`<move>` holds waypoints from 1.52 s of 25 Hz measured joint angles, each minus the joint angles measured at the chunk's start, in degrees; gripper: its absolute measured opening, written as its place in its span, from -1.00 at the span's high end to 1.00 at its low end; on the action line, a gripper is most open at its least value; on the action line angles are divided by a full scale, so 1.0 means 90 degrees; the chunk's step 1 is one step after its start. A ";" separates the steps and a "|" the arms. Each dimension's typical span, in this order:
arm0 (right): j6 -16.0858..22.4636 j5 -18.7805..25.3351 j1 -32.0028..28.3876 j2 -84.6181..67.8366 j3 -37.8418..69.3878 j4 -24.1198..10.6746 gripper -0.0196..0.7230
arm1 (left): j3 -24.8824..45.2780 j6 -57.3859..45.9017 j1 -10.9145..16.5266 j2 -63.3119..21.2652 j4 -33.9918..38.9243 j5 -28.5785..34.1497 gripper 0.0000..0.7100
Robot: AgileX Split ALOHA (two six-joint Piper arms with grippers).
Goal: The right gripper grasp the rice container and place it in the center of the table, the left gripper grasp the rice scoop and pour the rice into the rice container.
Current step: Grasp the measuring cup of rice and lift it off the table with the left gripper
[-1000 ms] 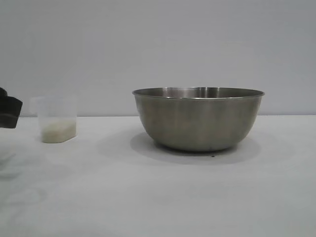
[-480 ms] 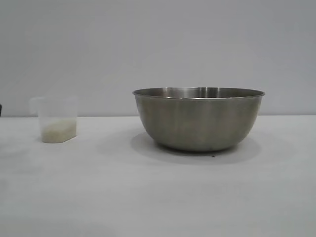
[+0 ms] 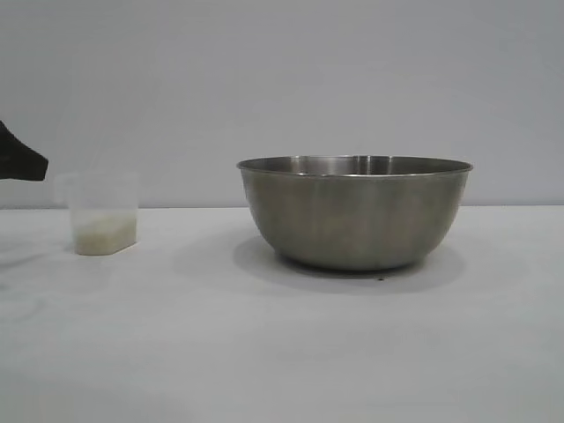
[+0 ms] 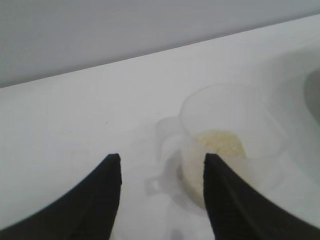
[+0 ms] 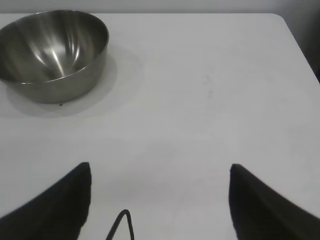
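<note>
The rice container [image 3: 354, 211], a big steel bowl, stands on the white table [image 3: 282, 352] a little right of centre. The rice scoop [image 3: 103, 216], a translucent cup with rice [image 3: 104, 233] in its bottom, stands upright at the left. My left gripper [image 3: 22, 160] pokes in at the left edge, just above and beside the cup. In the left wrist view it [image 4: 161, 167] is open, with the cup's handle [image 4: 167, 135] ahead of the gap and one finger in front of the cup's wall [image 4: 230, 115]. My right gripper [image 5: 160, 172] hangs open over bare table, well away from the bowl [image 5: 52, 55].
A plain grey wall runs behind the table. In the right wrist view the table's edge and corner [image 5: 295, 45] lie off to one side of the bowl. A thin black cable loop [image 5: 122, 222] shows between the right fingers.
The left gripper sat low at the left edge, left the exterior view, and now shows again higher up beside the cup. Bowl and cup have not moved.
</note>
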 joint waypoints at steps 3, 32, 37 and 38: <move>0.0000 0.0000 0.0000 0.0000 0.0000 0.0000 -0.32 | -0.0128 0.0038 0.0000 0.0148 -0.0077 -0.0143 -0.07; 0.0000 0.0000 0.0000 0.0000 0.0000 0.0000 -0.32 | -0.2117 -0.0140 -0.0115 0.0870 0.0963 0.0378 -0.07; 0.0000 0.0000 0.0000 0.0000 0.0000 0.0000 -0.32 | -0.2685 -0.0155 -0.0621 0.1256 0.1393 0.0492 0.74; 0.0000 0.0000 0.0000 0.0000 0.0000 0.0000 -0.32 | -0.2769 -0.0155 -0.0717 0.1267 0.1425 0.0492 0.83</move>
